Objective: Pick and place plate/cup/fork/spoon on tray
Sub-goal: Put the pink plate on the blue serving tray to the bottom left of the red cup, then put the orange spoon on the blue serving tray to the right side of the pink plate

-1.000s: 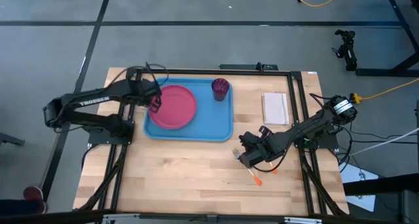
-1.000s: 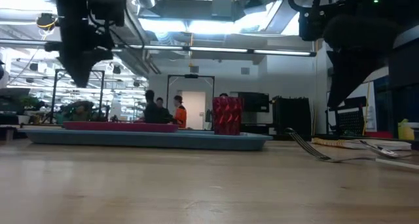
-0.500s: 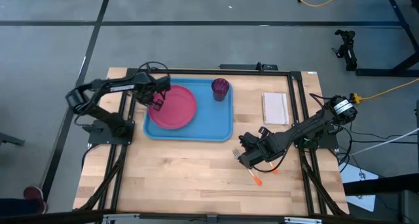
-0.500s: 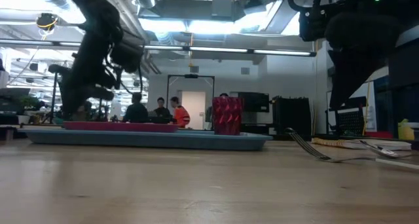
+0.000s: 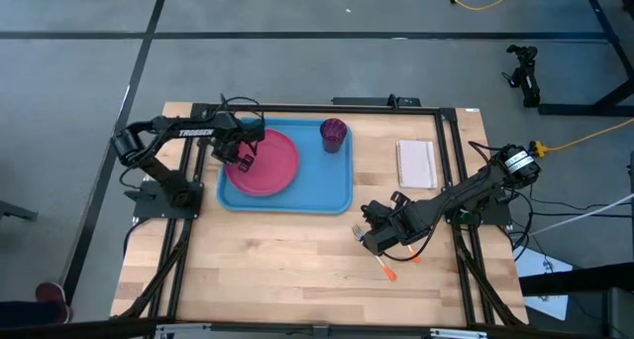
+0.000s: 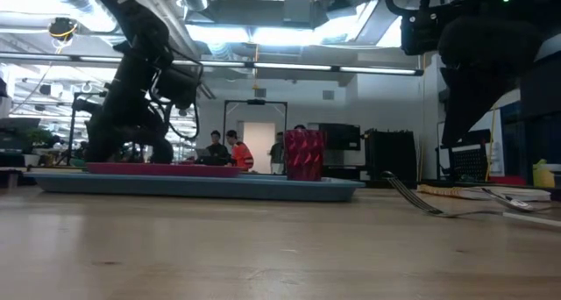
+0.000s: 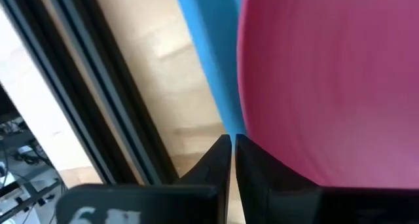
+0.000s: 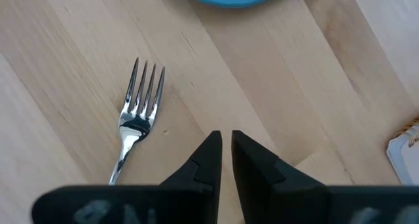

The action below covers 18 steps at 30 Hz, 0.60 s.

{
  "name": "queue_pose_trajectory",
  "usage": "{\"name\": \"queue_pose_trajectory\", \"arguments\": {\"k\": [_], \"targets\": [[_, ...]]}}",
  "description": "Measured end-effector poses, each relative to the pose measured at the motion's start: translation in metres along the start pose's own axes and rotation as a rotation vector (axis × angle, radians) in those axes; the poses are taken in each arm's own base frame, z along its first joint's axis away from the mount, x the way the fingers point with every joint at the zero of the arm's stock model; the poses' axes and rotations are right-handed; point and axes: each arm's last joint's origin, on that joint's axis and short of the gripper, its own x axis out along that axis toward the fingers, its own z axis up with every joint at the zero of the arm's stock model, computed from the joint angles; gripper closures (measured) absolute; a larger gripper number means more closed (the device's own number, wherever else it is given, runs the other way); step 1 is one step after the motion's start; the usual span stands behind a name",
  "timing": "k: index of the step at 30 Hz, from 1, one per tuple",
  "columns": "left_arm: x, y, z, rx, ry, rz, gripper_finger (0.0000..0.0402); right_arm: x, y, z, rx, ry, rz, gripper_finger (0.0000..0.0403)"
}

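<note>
The pink-red plate (image 5: 269,162) lies flat on the light-blue tray (image 5: 332,185), and the maroon cup (image 5: 334,133) stands upright in the tray's far right corner. My left gripper (image 5: 241,161) is shut and low over the plate's left rim (image 7: 245,119). My right gripper (image 5: 367,232) is shut and empty above the table, near the tray's near right corner. The fork (image 8: 139,109) lies on the wood beside it, its orange handle end (image 5: 387,272) toward the near edge. The spoon's orange end (image 5: 416,259) shows by the right arm; its bowl is hidden. My left gripper's shut fingertips (image 7: 222,152) point down at the plate's left rim, where it meets the tray floor. I cannot tell whether they touch the plate.
A small white pad (image 5: 416,164) lies to the right of the tray. Black frame rails (image 5: 451,161) run along the table's left, right and far sides. Bare wood (image 5: 287,265) fills the near half. People stand in the room behind (image 6: 237,151).
My left gripper has come down from high over the tray's left end to just above the plate's left rim, shifting slightly toward the table's right, while its elbow has swung forward. The plate, the cup and my right gripper have kept still.
</note>
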Motion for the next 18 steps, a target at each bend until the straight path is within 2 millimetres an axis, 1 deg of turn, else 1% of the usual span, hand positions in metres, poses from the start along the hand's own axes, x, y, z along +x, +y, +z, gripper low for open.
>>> {"name": "queue_pose_trajectory", "arguments": {"k": [12, 15, 18], "targets": [[-0.005, -0.014, -0.007, 0.069, -0.034, -0.03, 0.0389, 0.0, 0.0, 0.0, 0.0, 0.0, 0.0, 0.0361], [-0.016, -0.014, -0.008, 0.094, -0.008, -0.008, 0.0394, 0.0, 0.0, 0.0, 0.0, 0.0, 0.0, 0.0361], [-0.036, -0.015, -0.008, 0.109, -0.019, 0.03, 0.0399, 0.0, 0.0, 0.0, 0.0, -0.001, 0.0, 0.0361]]}}
